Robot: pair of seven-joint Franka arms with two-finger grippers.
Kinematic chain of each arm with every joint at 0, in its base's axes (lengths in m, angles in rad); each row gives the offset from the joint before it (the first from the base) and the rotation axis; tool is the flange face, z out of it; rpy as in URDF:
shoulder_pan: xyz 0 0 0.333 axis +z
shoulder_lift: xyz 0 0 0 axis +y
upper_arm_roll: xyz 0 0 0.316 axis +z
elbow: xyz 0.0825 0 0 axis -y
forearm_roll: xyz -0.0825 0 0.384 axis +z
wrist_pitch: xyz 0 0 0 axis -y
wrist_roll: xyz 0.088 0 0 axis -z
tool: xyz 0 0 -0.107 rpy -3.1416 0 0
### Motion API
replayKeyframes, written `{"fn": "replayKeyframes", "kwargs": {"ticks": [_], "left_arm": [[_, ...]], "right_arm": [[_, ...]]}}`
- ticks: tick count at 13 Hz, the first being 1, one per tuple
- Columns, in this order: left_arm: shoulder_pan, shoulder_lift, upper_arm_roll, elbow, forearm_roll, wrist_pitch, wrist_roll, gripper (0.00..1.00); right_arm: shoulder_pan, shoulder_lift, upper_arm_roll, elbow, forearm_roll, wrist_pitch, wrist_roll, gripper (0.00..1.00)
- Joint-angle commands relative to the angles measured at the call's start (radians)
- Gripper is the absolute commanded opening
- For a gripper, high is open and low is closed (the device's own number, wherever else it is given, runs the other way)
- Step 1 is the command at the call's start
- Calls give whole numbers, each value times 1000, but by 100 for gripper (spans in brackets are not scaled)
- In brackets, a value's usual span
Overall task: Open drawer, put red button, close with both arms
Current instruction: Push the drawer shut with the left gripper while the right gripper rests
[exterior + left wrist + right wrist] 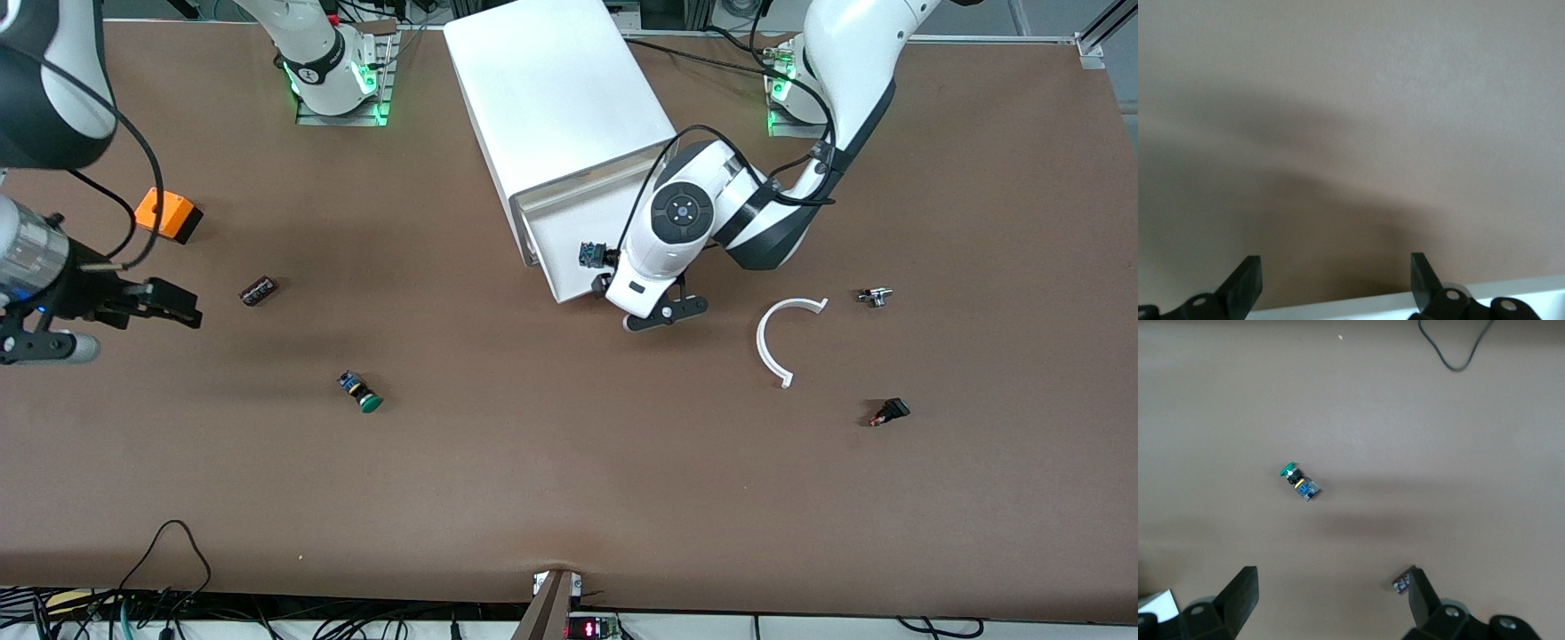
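Left arm bends down from its base, wrist tipped low; left gripper (662,313) released, fingers spread, at the front edge of the pulled-out drawer (569,233) of the white cabinet (556,98). Right arm is moving, raised, at its bench (533,462) end, right gripper (169,307) also spread, holding nothing. Red button not visible; green button (360,392) lies on the bench.
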Motion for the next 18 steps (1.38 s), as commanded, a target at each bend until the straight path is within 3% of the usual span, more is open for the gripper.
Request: {"fn": "replayKeyframes", "kwargs": {"ticks": [1, 3, 7, 10, 18], "left_arm": [[12, -25, -25, -40, -59, -2, -18, 98], [3, -23, -25, -43, -90, -8, -18, 98], [2, -22, -57, -87, -95, -9, -21, 98], [0, -23, -71, -92, -176, -54, -21, 98], [-14, 1, -77, -90, -245, -103, -1, 99]], "right_arm": [[-20, -97, 16, -47, -6, -17, -149, 100], [-18, -127, -34, -91, -3, -4, -274, 100], [-22, -157, -114, -145, -6, 0, -330, 100], [-20, -180, -116, -165, -27, -7, -373, 100], [-18, -142, -119, -139, -29, -30, -362, 100]]}}
